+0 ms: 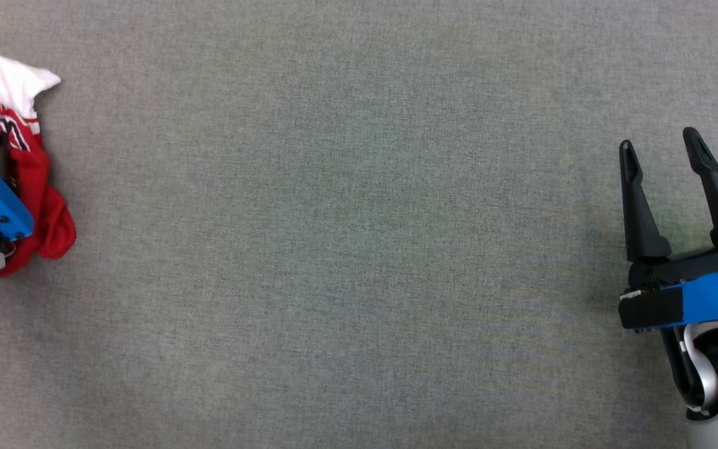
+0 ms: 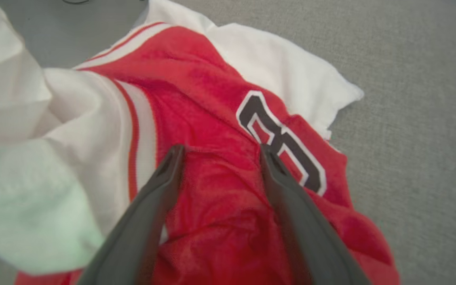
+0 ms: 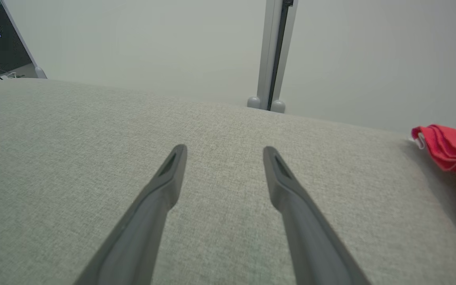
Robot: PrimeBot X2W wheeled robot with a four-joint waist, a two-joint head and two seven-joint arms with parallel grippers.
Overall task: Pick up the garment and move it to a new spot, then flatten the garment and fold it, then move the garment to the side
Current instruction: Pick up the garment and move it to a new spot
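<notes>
We're on the pickup: left gripper (image 2: 220, 152) spread wide, holding nothing, with the crumpled garment (image 2: 196, 99) between its fingers. Next we need to close on a fold. Right gripper (image 1: 659, 141) is wide open, empty.

A black, white-edged numeral 8 (image 2: 281, 142) stands on the red cloth of the garment (image 2: 212, 99).

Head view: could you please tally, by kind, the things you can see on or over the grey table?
Garment: 1
Grippers: 2, the left gripper and the right gripper
Total: 3
</notes>
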